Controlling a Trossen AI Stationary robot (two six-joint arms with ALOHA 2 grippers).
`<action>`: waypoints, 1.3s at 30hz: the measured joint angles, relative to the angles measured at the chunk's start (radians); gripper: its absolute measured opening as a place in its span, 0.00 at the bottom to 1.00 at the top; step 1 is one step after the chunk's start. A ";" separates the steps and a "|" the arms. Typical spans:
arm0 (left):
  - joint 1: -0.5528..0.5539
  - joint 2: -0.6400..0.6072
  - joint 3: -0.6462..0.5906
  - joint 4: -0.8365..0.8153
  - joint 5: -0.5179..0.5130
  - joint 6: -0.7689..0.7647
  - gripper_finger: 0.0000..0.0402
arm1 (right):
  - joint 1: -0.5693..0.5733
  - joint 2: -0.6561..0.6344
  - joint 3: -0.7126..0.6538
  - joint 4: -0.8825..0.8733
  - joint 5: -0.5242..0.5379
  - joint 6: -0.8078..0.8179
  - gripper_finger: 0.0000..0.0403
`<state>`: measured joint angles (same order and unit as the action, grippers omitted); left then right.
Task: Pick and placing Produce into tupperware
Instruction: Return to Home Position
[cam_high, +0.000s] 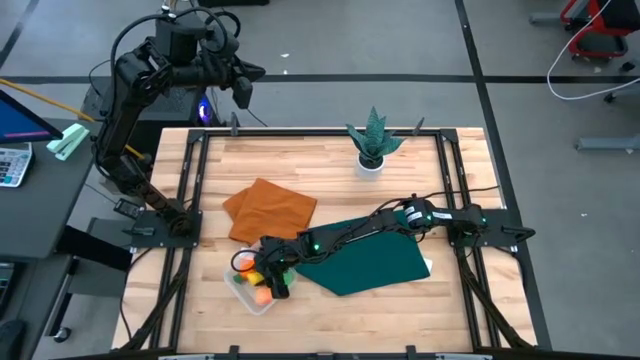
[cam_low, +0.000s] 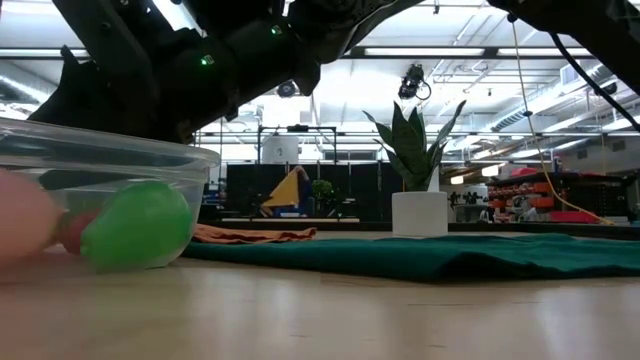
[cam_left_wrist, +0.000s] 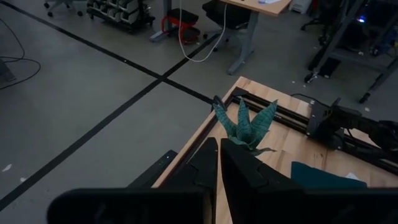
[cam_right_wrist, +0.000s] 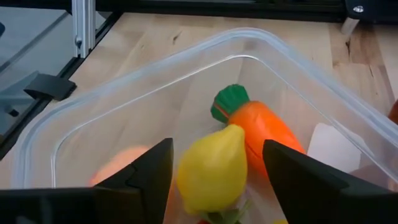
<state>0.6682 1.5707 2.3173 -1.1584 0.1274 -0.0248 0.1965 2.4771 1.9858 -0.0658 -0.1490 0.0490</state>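
Observation:
The clear tub (cam_high: 243, 296) stands near the table's near left corner, and its rim shows in the right wrist view (cam_right_wrist: 261, 40). In it lie a yellow lemon (cam_right_wrist: 211, 171), an orange carrot (cam_right_wrist: 267, 130) with a green top, and a peach-orange piece (cam_right_wrist: 118, 165). The low view shows a green fruit (cam_low: 140, 225) and a red piece (cam_low: 72, 230) behind the tub wall. My right gripper (cam_right_wrist: 214, 177) is open over the tub, its fingers on either side of the lemon with narrow gaps showing. My left gripper (cam_high: 243, 92) is shut and empty, raised beyond the table's far left corner.
A spiky green plant in a white pot (cam_high: 372, 150) stands at the far middle. An orange cloth (cam_high: 268, 208) lies left of centre. A dark green cloth (cam_high: 370, 262) lies under my right arm. Black rails frame the table, with bare wood between the cloths and the far rail.

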 joint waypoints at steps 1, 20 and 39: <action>0.000 0.000 0.000 0.000 0.000 -0.001 0.06 | 0.000 0.000 0.000 0.000 0.000 0.000 0.54; 0.000 0.000 0.000 -0.021 0.000 -0.015 0.06 | 0.000 -0.145 0.002 -0.133 0.000 -0.104 0.46; -0.173 0.000 0.000 0.096 -0.001 0.057 0.06 | -0.070 -0.667 -0.496 -0.433 0.041 -0.139 0.33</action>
<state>0.4949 1.5707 2.3169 -1.0623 0.1265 0.0326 0.1270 1.8099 1.4899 -0.4987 -0.1076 -0.0901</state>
